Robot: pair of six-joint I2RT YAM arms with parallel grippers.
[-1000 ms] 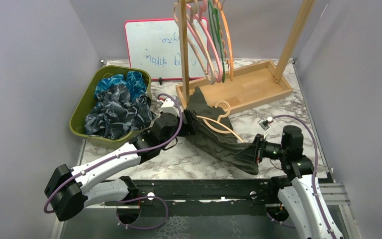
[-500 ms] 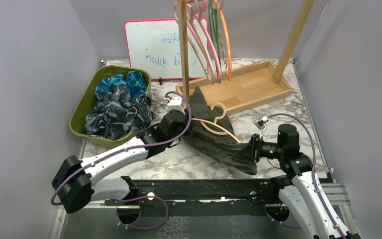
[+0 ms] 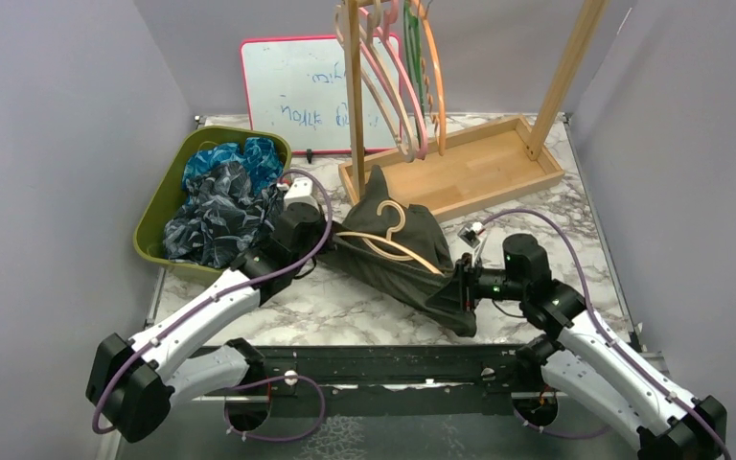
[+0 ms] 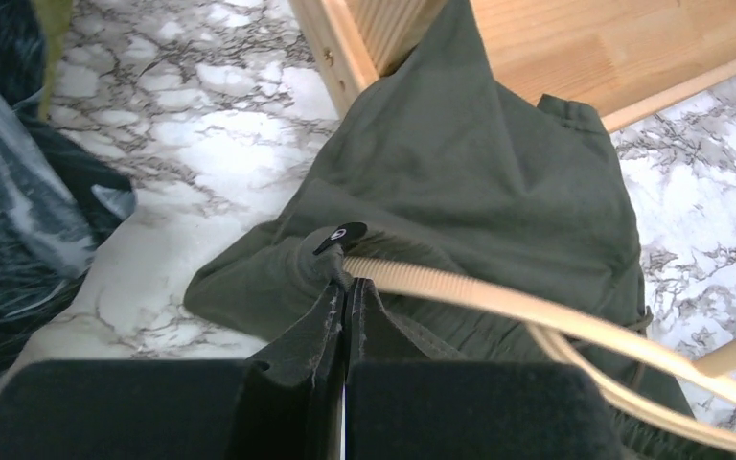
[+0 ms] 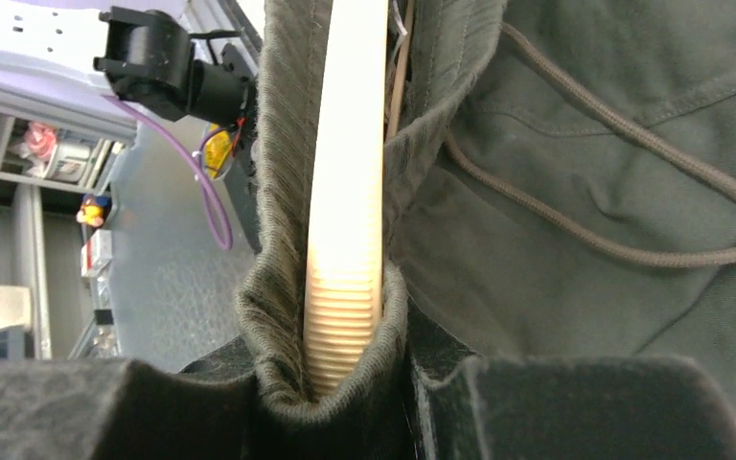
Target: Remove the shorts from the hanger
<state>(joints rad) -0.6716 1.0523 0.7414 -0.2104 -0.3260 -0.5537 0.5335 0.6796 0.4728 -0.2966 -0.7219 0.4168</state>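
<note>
Gap between my left gripper [image 3: 333, 235] and right gripper [image 3: 462, 287] is filled by the olive shorts [image 3: 422, 230] and beige hanger [image 3: 376, 236]. Behind them, the wooden rack base [image 3: 484, 171] and post [image 3: 353, 105] touch the cloth. Green bin [image 3: 153, 216] blocks the left. Bare table [image 3: 565, 225] lies right of the shorts, plus a strip along the near edge.

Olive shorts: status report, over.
Left gripper shut on shorts edge. Right gripper shut on hanger end, cloth wrapped round it. Shorts on table, not yet off hanger. Far corner against rack base.
</note>
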